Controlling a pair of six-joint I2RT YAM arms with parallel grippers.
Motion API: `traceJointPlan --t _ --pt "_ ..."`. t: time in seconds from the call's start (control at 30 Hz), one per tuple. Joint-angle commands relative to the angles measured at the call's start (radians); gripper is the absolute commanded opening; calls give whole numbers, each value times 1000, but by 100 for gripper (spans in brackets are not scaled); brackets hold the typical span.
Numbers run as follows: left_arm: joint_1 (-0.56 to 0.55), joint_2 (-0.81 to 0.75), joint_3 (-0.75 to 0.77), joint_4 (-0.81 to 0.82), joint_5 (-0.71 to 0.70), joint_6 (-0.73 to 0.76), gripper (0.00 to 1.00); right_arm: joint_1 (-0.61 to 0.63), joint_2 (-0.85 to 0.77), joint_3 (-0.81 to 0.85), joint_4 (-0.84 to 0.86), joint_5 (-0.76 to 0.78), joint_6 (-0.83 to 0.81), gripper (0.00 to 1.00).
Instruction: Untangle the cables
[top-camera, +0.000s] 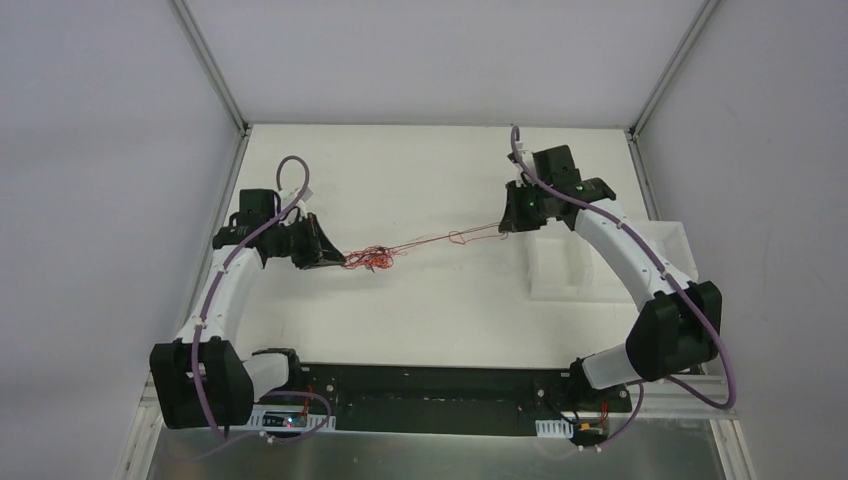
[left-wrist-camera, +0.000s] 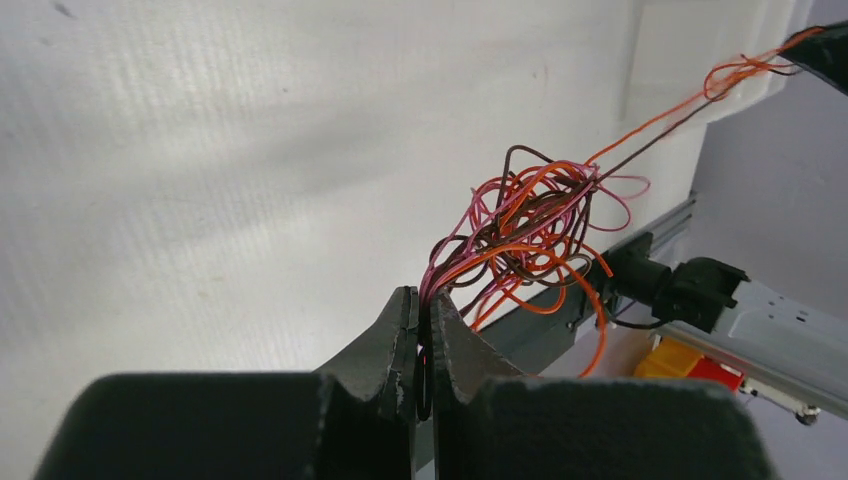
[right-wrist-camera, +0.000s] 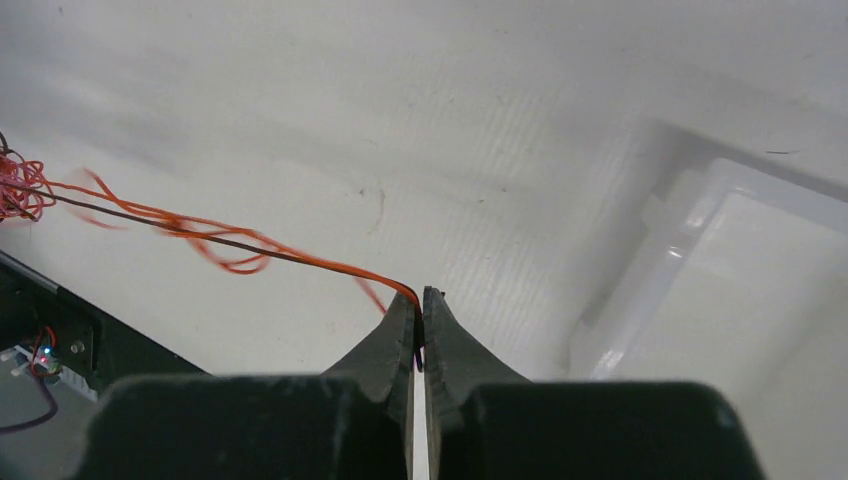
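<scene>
The cables (top-camera: 372, 259) are thin orange, pink and dark wires, bunched in a wad just right of my left gripper (top-camera: 338, 258). In the left wrist view the wad (left-wrist-camera: 530, 225) hangs above the table, and the left gripper (left-wrist-camera: 426, 305) is shut on several of its strands. Two taut strands (top-camera: 440, 241), one orange and one dark, run from the wad to my right gripper (top-camera: 503, 226). The right wrist view shows that gripper (right-wrist-camera: 419, 298) shut on the ends of those strands (right-wrist-camera: 300, 256), which carry a small loop partway along.
A white open tray (top-camera: 562, 262) lies on the table beneath the right arm, and its rim (right-wrist-camera: 650, 240) shows close to the right gripper. The black base rail (top-camera: 430, 390) runs along the near edge. White walls enclose the table.
</scene>
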Motion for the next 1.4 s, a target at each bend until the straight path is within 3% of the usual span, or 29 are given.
traceJointPlan --t 0.0,0.37,0.63,0.87,1.13,1.2,1.37 --pt "70 32 51 -150 -303 115 0 -116 -68 20 -48 227 -74 0" --pt "177 138 128 -231 -512 127 0 -194 -88 151 -46 229 -95 0" --pt "281 154 162 -245 -509 229 0 -208 -71 210 -57 211 -104 0" --pt "455 275 238 -284 -494 360 0 -270 -57 272 -55 198 -106 0" --pt "525 338 254 -278 -501 465 0 -276 -45 326 -66 104 -71 0" --pt "526 329 252 -282 -428 485 0 -274 -45 335 -73 21 -49 0" --pt "502 249 255 -315 -75 498 0 -247 -30 381 -113 -312 6 0"
